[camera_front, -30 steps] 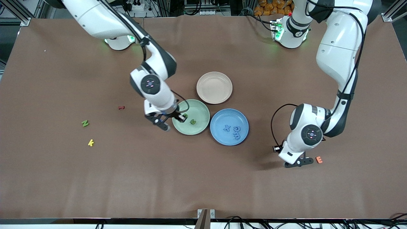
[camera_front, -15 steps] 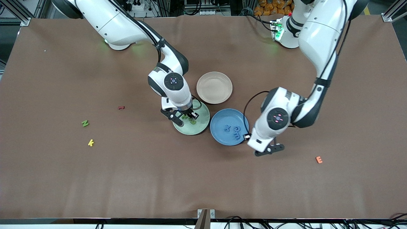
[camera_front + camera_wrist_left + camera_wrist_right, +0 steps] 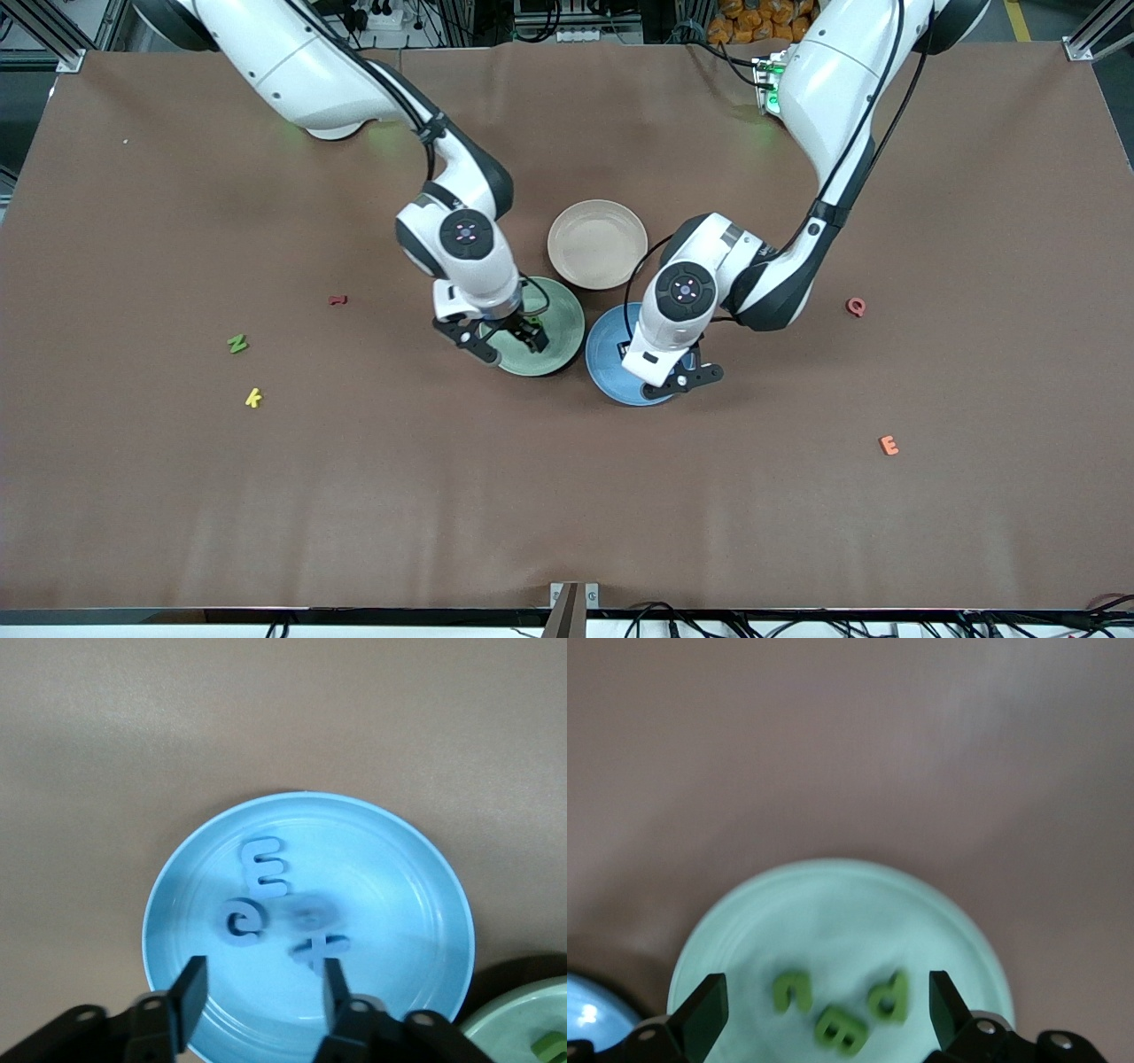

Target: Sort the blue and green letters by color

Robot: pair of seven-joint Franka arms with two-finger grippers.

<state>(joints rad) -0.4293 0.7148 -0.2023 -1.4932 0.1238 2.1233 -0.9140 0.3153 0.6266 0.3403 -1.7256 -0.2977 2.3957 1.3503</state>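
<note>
Left hand [image 3: 259,992] hangs open over blue plate [image 3: 425,868], right hand [image 3: 824,1005] open over green plate [image 3: 744,904].

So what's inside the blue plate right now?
Blue plate holds a blue E, a g, an X and a blurred fourth piece; nothing appears covered in the left wrist view.

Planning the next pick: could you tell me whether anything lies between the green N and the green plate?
Nothing on the table does: the green N has bare cloth up to the green plate. Only the right gripper hangs over that plate's near edge.

left pincer [image 3: 257,992] open, right pincer [image 3: 819,1001] open
</note>
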